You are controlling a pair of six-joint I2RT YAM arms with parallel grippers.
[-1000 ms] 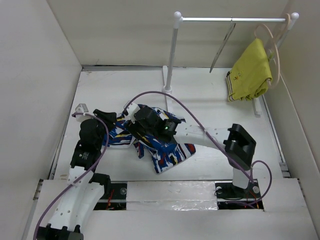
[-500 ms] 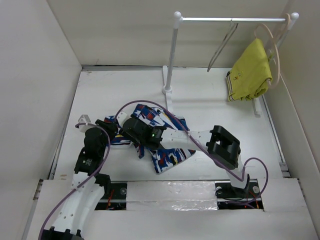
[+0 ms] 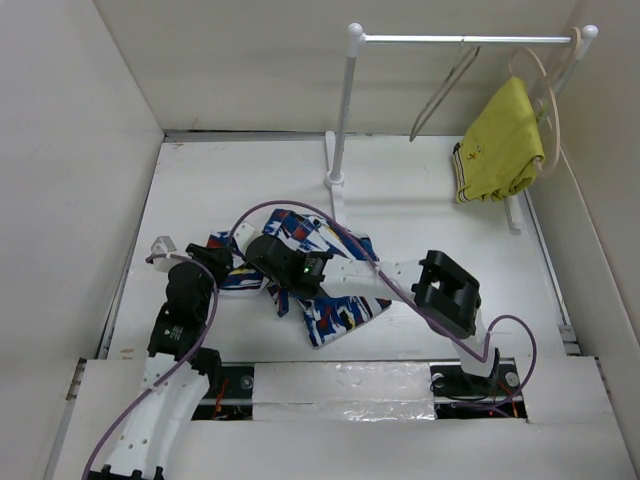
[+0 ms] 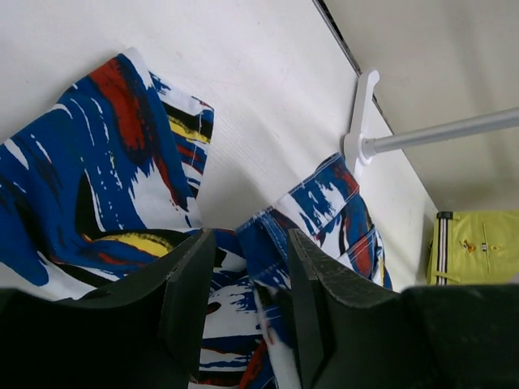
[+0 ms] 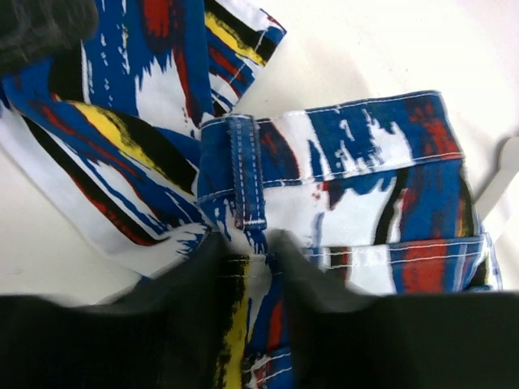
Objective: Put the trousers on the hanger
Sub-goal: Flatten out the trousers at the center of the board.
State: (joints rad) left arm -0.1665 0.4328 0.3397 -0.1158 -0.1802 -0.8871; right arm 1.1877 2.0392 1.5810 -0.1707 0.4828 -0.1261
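The trousers [image 3: 338, 305], in blue-and-white print, lie crumpled on the white table in front of the arms. My right gripper [image 3: 270, 262] is down on their left part. In the right wrist view its fingers are pinched on the fabric [image 5: 365, 162] just below a belt loop. My left gripper [image 3: 218, 256] is at the trousers' left edge. In the left wrist view it [image 4: 247, 275] is open, with a raised fold of the fabric [image 4: 122, 162] between its fingers [image 4: 190, 292]. The thin grey hanger [image 3: 440, 90] hangs on the rail at the back right, far from both grippers.
A white rack [image 3: 342, 110] stands at the back, with its rail [image 3: 500, 40] running right. A yellow garment [image 3: 500, 145] hangs there on a pale beige hanger [image 3: 548, 85]. White walls close in the left, the back and the right. The rack's foot [image 4: 361, 121] shows in the left wrist view.
My right arm has lowered its gripper and closed it on the trousers. My left gripper has drawn a little nearer. The grey hanger has swung slightly on the rail.
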